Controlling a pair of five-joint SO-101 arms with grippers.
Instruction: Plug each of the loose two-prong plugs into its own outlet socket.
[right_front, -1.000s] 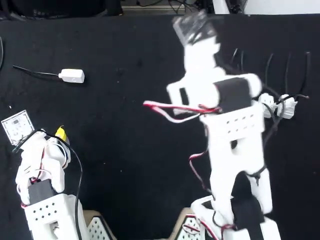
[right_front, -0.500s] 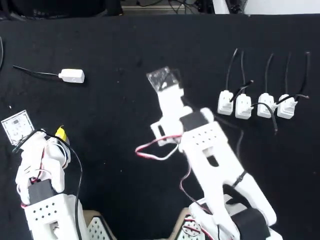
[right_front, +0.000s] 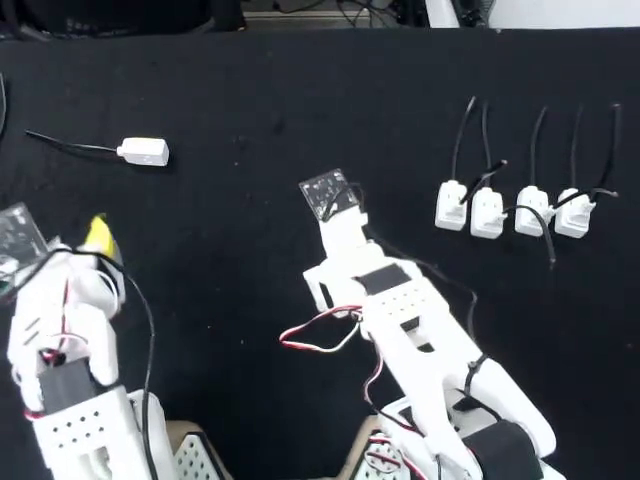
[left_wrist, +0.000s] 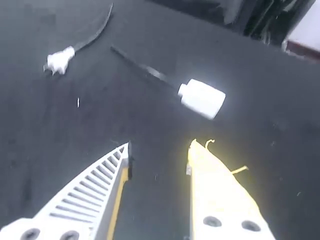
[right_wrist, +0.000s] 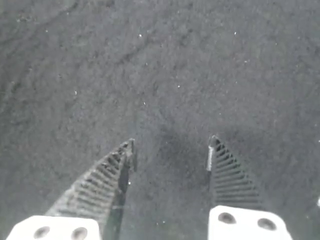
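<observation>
The left gripper (left_wrist: 157, 147), one ribbed white finger and one yellow, is half open and empty over the black cloth table (right_front: 230, 90). Beyond it lies a loose boxy white outlet socket on a black cord (left_wrist: 137, 67). The right gripper (right_wrist: 172, 145) is half open and empty too; farther right, four white outlet sockets (right_front: 531, 211) stand in a row

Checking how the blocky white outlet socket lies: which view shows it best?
Left wrist view: the blocky white outlet socket lies close ahead of the open left pincer, its shape plain. The high view shows it small, far left.
</observation>
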